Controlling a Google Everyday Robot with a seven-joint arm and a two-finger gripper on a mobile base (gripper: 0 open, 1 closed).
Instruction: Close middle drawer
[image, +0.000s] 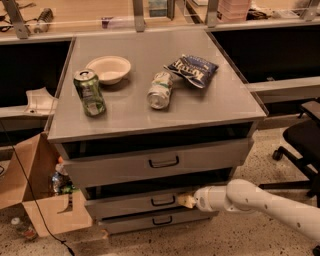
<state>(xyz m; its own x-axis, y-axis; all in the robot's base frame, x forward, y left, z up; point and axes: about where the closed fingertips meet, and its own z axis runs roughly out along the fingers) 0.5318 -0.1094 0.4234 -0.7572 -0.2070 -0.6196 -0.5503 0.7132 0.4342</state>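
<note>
grey middle drawer, cream hand at its front

Gripper at the middle drawer front, right of its handle; top drawer juts out just above, headroom tight; cardboard box crowds the left; office chair stands at right; floor in front open for approach.

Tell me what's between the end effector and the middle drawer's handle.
Only bare drawer front, in the camera view; the end effector sits at the middle drawer, right of its handle.
</note>
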